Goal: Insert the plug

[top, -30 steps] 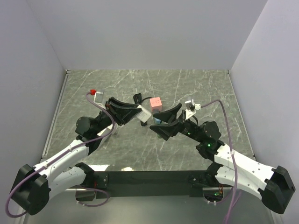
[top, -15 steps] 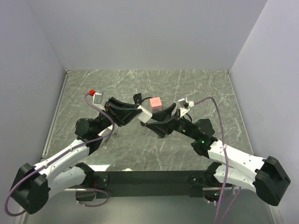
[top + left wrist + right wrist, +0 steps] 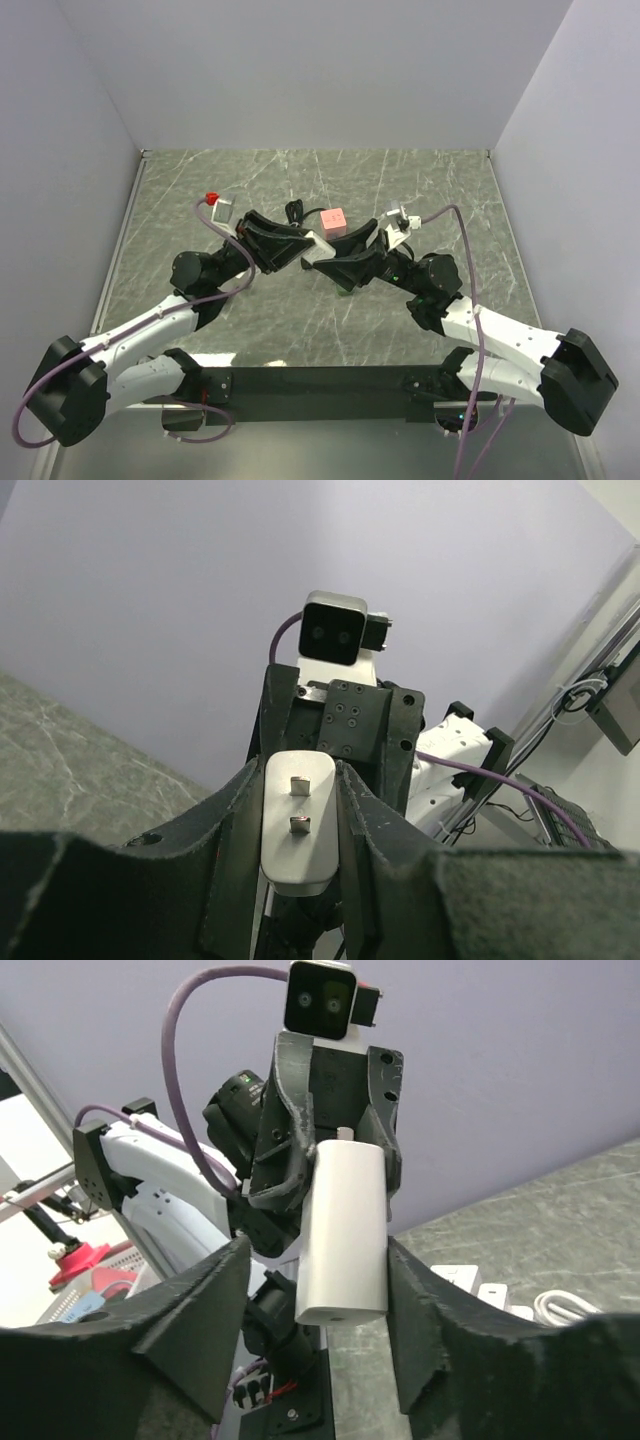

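**Status.** The plug (image 3: 343,1210), a white adapter body, hangs in the air above the middle of the counter (image 3: 420,190), between the two arms. The left pincer (image 3: 300,805) is clamped tight on it. The two metal prongs (image 3: 298,825) point back into that pincer's throat. The right pincer (image 3: 318,1260) stands part open around the plug's free end. One finger lies almost against the body, and a gap shows at the other. It has no hold yet.

**Hazards.**
- Uneven closing: the near finger would meet the body first and push it sideways. This could twist the plug in the left pincer's grip.
- Early release: if the left pincer lets go before the right has a firm hold, the plug is likely to drop.
- Finger contact: the two sets of fingers nearly overlap, so a small lateral error could bring them together.
- Prong direction: the plug must leave the left pincer cleanly before the prongs can face any socket.

**Clearances.** A pink cube (image 3: 334,220) sits just beyond the meeting point, with a dark cable (image 3: 293,210) beside it. A white block, probably the socket strip (image 3: 468,1282), lies low beneath the left pincer. The walls stand well apart. Open counter remains toward the far edge and both sides.
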Robot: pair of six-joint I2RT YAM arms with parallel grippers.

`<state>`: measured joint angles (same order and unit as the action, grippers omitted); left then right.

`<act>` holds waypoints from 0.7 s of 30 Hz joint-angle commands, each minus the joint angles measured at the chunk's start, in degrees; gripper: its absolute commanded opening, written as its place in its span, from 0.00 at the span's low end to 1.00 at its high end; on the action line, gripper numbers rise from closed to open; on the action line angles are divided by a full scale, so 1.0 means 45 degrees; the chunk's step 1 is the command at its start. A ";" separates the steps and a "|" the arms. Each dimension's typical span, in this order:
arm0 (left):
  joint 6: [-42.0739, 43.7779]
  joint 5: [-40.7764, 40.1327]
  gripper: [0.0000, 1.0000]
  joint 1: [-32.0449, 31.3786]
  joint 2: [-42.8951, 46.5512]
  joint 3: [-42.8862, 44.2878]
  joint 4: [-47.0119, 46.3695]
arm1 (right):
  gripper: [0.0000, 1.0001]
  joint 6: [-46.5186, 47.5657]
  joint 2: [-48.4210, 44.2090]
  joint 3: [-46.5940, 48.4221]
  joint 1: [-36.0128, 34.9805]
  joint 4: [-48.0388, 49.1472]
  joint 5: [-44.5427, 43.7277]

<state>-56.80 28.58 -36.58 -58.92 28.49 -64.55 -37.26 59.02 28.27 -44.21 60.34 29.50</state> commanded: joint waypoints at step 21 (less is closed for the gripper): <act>0.3963 -0.2457 0.64 -0.0329 0.0958 0.0349 0.4240 | 0.03 0.4253 -0.2997 0.3280 0.0897 -0.9295 -0.2529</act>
<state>-47.31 24.67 -38.41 -58.87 31.07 -55.07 -27.79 50.22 33.71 -41.85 35.86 24.56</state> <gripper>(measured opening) 0.612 0.391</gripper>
